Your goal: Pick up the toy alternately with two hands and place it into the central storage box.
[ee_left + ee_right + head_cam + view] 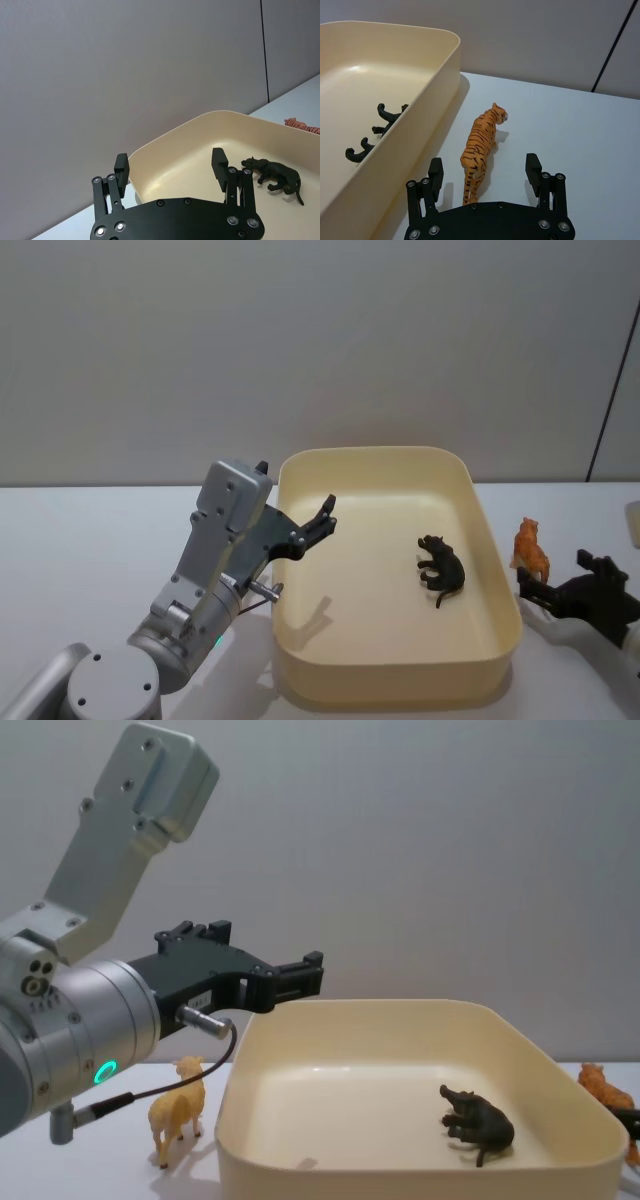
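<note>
Right claw (484,164), wide and empty, sits low over the tabletop (580,130) just behind the tiger (482,137), which stands along the central storage box (375,452)'s right wall, head pointing away. Left claw (170,159), also wide, hovers over the box's left rim

One box (395,680), three toy animals (442,572) (530,550) (178,1108)

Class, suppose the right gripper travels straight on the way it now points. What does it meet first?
The orange tiger toy, standing on the table just ahead, roughly between the open fingers of the right gripper; exact depth is unclear.
</note>
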